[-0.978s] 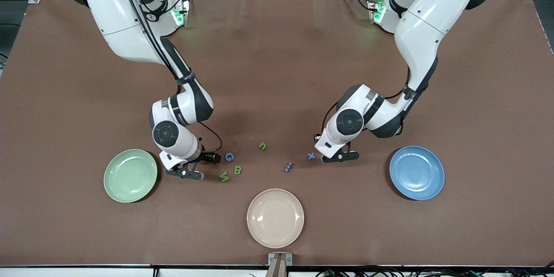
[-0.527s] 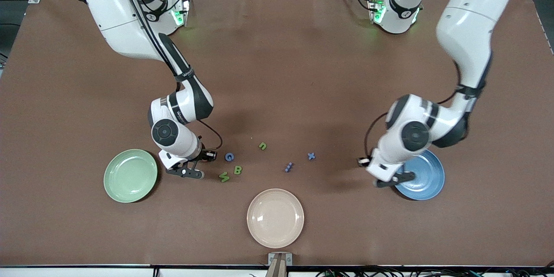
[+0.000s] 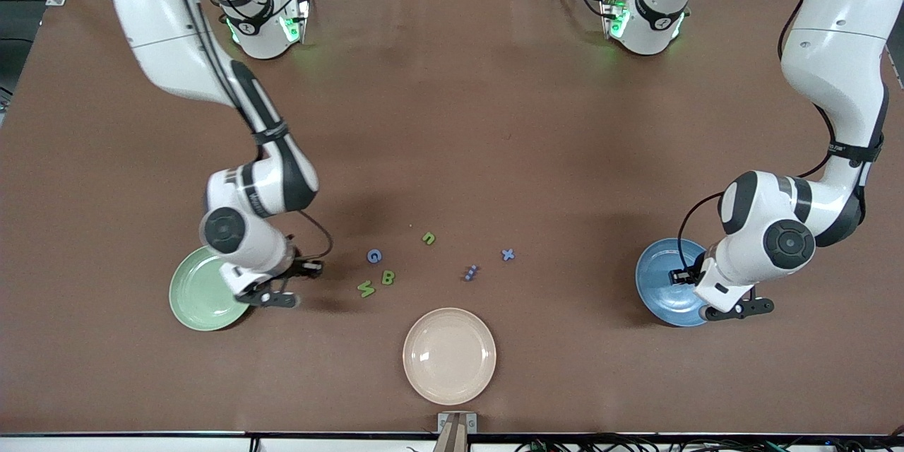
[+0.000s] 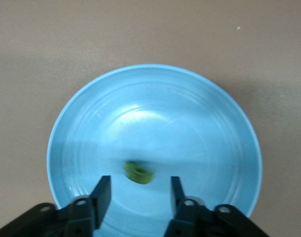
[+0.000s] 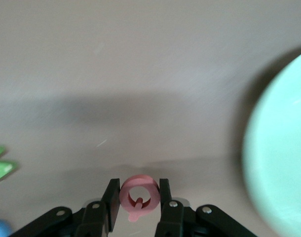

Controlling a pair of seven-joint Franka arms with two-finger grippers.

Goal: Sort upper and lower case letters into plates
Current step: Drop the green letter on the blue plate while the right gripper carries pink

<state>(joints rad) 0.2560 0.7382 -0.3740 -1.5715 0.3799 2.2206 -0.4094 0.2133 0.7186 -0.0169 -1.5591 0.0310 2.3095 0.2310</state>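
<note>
My right gripper [image 5: 138, 197] is shut on a pink ring-shaped letter [image 5: 138, 195] with a small tail. It hangs over the brown table just beside the mint green plate [image 3: 194, 296]. My left gripper [image 4: 140, 190] stands open over the blue plate [image 4: 190, 123], and a small green ring-shaped letter [image 4: 139, 173] shows blurred in the plate just past its fingertips. Loose letters lie between the plates: a blue G [image 3: 374, 256], a green n [image 3: 429, 238], a blue x [image 3: 508, 254], a green B [image 3: 388, 277], a green M [image 3: 366, 289] and a small blue letter [image 3: 471, 272].
A cream-beige plate [image 3: 449, 355] sits near the front edge, nearer to the camera than the loose letters. Both arms' bases stand at the table's back edge.
The right arm moved from beside the blue G toward the green plate with the pink letter. The left arm swung from the blue x to over the blue plate and opened, letting the green letter go.
</note>
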